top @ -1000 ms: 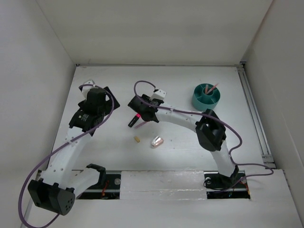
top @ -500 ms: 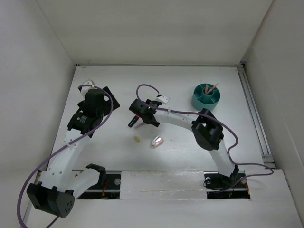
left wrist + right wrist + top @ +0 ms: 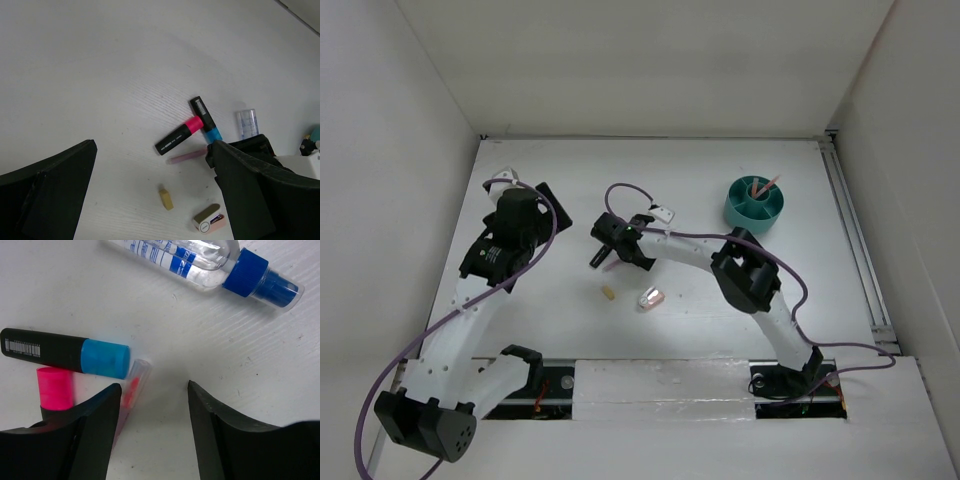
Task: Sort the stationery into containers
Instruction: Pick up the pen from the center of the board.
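Note:
My right gripper [image 3: 154, 385] is low over the table, its jaws apart. A thin pink pen [image 3: 132, 385] lies between them, against the left finger. Beside it lie a blue-capped black marker [image 3: 65, 354], a pink-capped marker [image 3: 54, 394] and a clear blue-capped tube [image 3: 200, 260]. The left gripper [image 3: 151, 147] hovers wide open with nothing in it, looking down on the pink-capped marker [image 3: 177, 139], a tan block [image 3: 166, 198] and a silver-pink oval piece [image 3: 210, 220]. The teal bowl [image 3: 735, 210] stands at the back right with pink pens [image 3: 765, 185] in it.
The right arm [image 3: 745, 275] stretches from its base across the table's middle toward the markers. White walls close in the table on the left, back and right. A metal rail [image 3: 855, 240] runs along the right edge.
The right gripper has come down over the markers and pen, and its jaws have narrowed. The left arm has barely shifted and stays open.

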